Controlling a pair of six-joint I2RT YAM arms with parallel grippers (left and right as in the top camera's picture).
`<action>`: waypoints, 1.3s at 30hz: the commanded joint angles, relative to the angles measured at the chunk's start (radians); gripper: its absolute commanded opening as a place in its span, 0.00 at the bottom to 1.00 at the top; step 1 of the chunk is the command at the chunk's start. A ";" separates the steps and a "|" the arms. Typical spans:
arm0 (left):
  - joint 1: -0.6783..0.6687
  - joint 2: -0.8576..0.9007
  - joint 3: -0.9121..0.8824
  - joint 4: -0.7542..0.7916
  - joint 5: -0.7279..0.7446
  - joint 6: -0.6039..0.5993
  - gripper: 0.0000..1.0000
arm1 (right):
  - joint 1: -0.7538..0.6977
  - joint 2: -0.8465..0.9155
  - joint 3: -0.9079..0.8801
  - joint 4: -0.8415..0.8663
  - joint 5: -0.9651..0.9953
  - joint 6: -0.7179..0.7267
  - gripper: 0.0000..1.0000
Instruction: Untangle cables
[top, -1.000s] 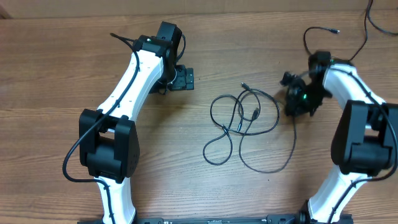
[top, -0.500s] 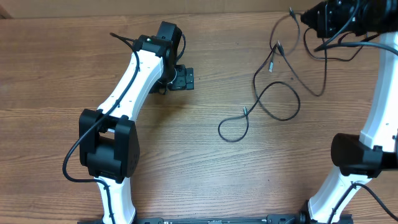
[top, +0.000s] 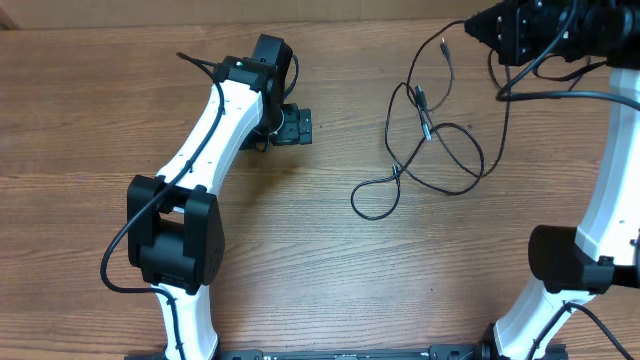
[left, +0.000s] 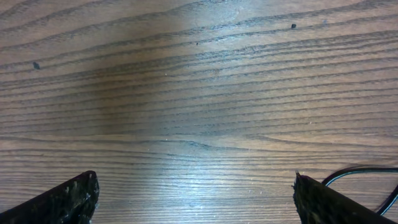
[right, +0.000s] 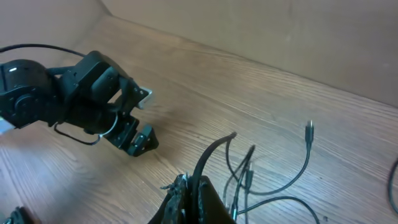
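The thin black cables hang from my raised right gripper at the top right and trail onto the wooden table, with a loop at the lower left end. In the right wrist view my right gripper is shut on a cable, and other strands with plug ends dangle below it. My left gripper rests low over the table left of the cables; in the left wrist view it is open and empty over bare wood.
A cardboard wall runs along the table's far edge. Another black cord lies at the top right corner. The left arm shows in the right wrist view.
My right gripper lifted the cables from the table's centre up toward the far right. The bundle has stretched out and swung; its hanging strands now hang below the gripper. The left arm has not moved.
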 joint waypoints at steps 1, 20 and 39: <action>0.002 -0.003 0.013 0.002 -0.006 -0.010 1.00 | 0.020 -0.027 0.027 -0.002 0.022 0.000 0.04; -0.091 -0.003 0.013 0.205 0.314 0.325 1.00 | 0.027 -0.027 0.027 -0.040 0.013 -0.001 0.04; -0.222 0.149 0.013 0.602 0.280 0.335 1.00 | 0.027 -0.027 0.027 -0.066 -0.067 -0.057 0.04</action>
